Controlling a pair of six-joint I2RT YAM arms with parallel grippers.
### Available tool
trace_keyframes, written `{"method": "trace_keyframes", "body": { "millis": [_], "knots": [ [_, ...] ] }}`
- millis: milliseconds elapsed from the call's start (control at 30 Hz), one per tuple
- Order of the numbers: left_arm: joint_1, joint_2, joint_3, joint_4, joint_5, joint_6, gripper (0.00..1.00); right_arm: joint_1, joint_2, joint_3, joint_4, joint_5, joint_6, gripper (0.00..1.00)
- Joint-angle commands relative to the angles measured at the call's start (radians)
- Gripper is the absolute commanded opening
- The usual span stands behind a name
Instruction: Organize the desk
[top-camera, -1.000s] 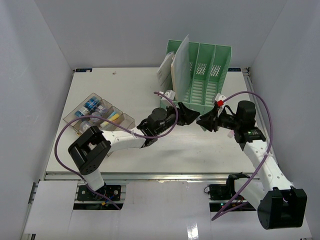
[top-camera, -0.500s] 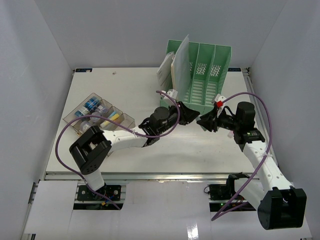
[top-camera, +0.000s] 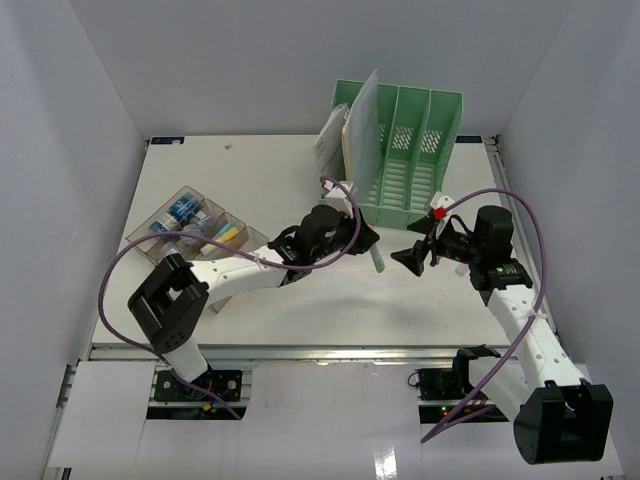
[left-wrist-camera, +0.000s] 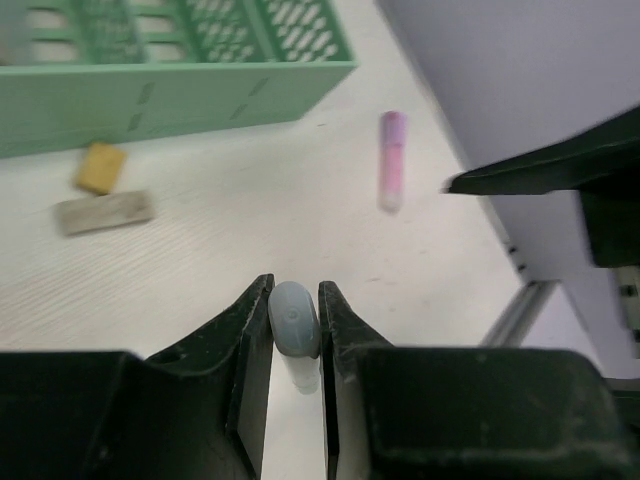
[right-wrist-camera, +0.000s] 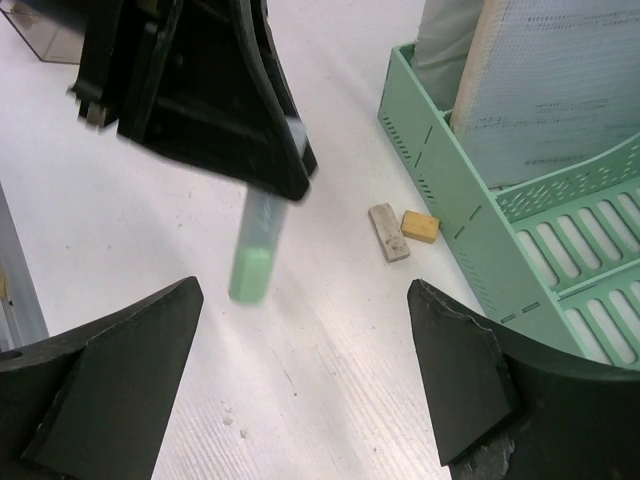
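Note:
My left gripper (top-camera: 366, 240) hangs over the middle of the white desk (top-camera: 300, 300), shut on a marker pen (top-camera: 377, 260). In the left wrist view its grey-blue end (left-wrist-camera: 294, 318) sits pinched between the jaws. From the right wrist, the pen's clear body and green cap (right-wrist-camera: 253, 268) hang down from the left gripper's black fingers (right-wrist-camera: 225, 100). My right gripper (top-camera: 412, 257) stands just right of the pen, open with nothing between its fingers. Its wide gap (right-wrist-camera: 310, 370) frames bare desk.
A green file rack (top-camera: 405, 150) with papers (right-wrist-camera: 560, 90) stands at the back. A grey eraser (right-wrist-camera: 388, 232) and a yellow eraser (right-wrist-camera: 421, 226) lie at its foot. A pink marker (left-wrist-camera: 391, 160) lies on the desk. A clear compartment tray (top-camera: 200, 230) sits at the left.
The left gripper closed on the pen that the right gripper held. The right gripper then opened, leaving the pen in the left gripper.

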Motion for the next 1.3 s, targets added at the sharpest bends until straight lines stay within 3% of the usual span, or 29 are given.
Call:
{"method": "trace_keyframes", "body": {
  "millis": [0, 133, 233, 367, 567, 967, 1000, 1067, 1267],
  "knots": [
    [0.147, -0.179, 0.030, -0.388, -0.039, 0.190, 0.00, -0.039, -0.046, 0.015, -0.025, -0.051, -0.048, 0.90],
    [0.256, -0.313, 0.055, -0.676, -0.134, 0.337, 0.00, -0.058, -0.055, 0.011, -0.031, -0.051, -0.050, 0.90],
    [0.303, -0.393, 0.088, -0.829, -0.316, 0.447, 0.00, -0.064, -0.049, 0.017, -0.041, -0.035, -0.050, 0.90],
    [0.415, -0.419, 0.112, -0.916, -0.478, 0.542, 0.00, -0.067, -0.037, 0.020, -0.049, -0.030, -0.049, 0.90],
    [0.553, -0.336, 0.106, -0.934, -0.584, 0.616, 0.00, -0.077, -0.032, 0.019, -0.056, -0.023, -0.050, 0.90],
    [0.603, -0.147, 0.096, -0.820, -0.585, 0.707, 0.00, -0.093, -0.013, 0.020, -0.067, -0.035, -0.052, 0.90],
    [0.603, -0.135, 0.089, -0.812, -0.582, 0.707, 0.05, -0.093, -0.011, 0.020, -0.067, -0.034, -0.053, 0.90],
    [0.603, -0.115, 0.076, -0.806, -0.572, 0.705, 0.28, -0.123, -0.005, 0.020, -0.070, -0.033, -0.052, 0.90],
    [0.603, -0.089, 0.084, -0.806, -0.486, 0.668, 0.62, -0.155, 0.012, 0.019, -0.076, -0.027, -0.056, 0.90]
  ]
}}
